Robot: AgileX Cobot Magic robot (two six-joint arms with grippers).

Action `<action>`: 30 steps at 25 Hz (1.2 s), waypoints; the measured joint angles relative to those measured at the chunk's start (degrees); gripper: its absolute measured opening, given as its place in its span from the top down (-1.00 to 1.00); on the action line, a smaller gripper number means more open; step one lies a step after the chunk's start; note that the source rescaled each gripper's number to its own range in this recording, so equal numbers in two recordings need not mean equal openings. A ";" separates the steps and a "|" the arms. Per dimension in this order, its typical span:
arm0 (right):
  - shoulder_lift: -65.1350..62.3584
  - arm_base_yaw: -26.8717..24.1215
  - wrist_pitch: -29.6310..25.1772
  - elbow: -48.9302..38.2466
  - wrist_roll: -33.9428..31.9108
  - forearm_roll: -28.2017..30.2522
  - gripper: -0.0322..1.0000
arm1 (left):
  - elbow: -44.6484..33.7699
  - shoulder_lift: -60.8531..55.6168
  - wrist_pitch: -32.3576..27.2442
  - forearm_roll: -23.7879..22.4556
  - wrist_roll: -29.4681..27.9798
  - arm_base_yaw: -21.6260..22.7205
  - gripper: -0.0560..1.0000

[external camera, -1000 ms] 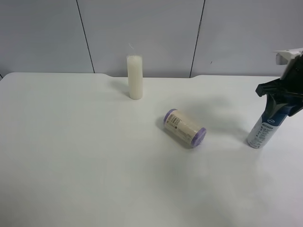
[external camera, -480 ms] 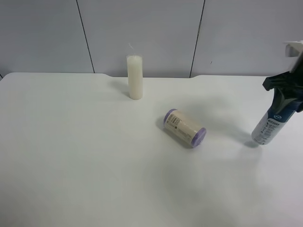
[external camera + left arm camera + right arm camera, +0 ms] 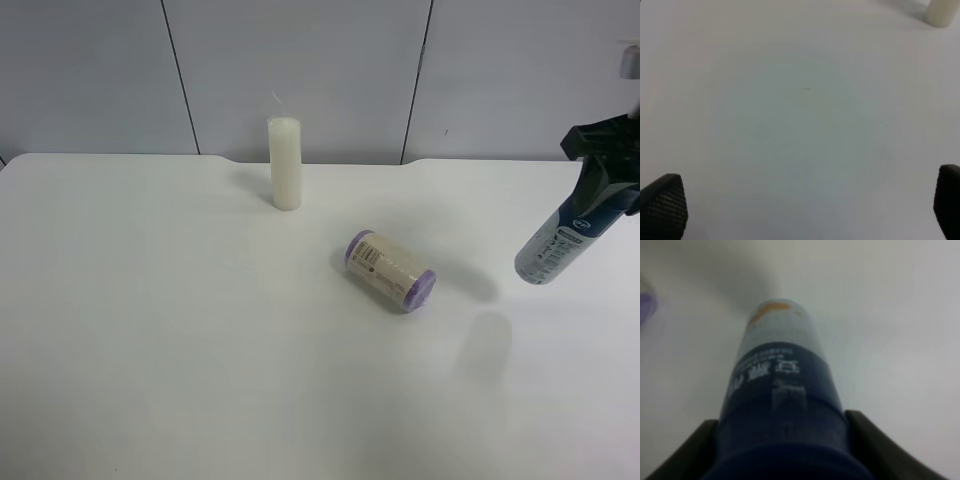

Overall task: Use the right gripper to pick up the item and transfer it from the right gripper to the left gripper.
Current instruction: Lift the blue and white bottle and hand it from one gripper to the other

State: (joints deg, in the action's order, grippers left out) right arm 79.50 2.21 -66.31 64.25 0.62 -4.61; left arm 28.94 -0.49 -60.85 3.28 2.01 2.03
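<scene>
The item, a slim bottle with a dark blue top and white lower body, hangs tilted in the air at the exterior high view's right edge, its shadow on the table below. My right gripper is shut on its blue upper part. In the right wrist view the bottle fills the middle, with a black finger on each side. My left gripper is open and empty over bare table, only its two fingertips showing. It is out of the exterior high view.
A white candle stands upright at the back of the white table; its base shows in the left wrist view. A cream roll with purple ends lies on its side mid-table, left of the bottle.
The right gripper has lifted the bottle off the table and tilted it; its shadow now lies apart from it. The candle and roll have not moved.
</scene>
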 joint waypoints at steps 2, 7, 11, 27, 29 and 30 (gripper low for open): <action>-0.29 2.32 -0.13 0.00 0.00 -0.33 0.94 | 0.00 0.00 0.00 0.00 0.00 0.00 -1.00; -1.02 7.44 -0.21 0.00 0.23 -2.95 0.94 | 0.00 0.00 0.00 0.00 0.00 0.00 -1.00; -1.19 10.73 -0.01 0.00 1.68 -6.65 0.94 | 0.00 0.00 0.00 0.00 0.00 0.00 -1.00; -1.38 12.36 3.50 -0.36 17.28 -33.26 0.94 | 0.70 4.70 -0.71 5.97 10.66 0.00 -1.00; -1.38 12.36 3.50 -0.36 18.08 -34.63 0.94 | 1.99 8.40 -0.87 7.50 13.27 0.00 -1.00; -1.38 12.36 3.50 -0.36 18.32 -35.13 0.94 | 2.64 10.49 -0.93 8.52 14.20 -0.10 -1.00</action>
State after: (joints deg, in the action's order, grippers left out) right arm 78.13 14.57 -62.82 63.89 18.94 -39.74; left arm 31.58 10.00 -61.78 11.80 16.22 1.93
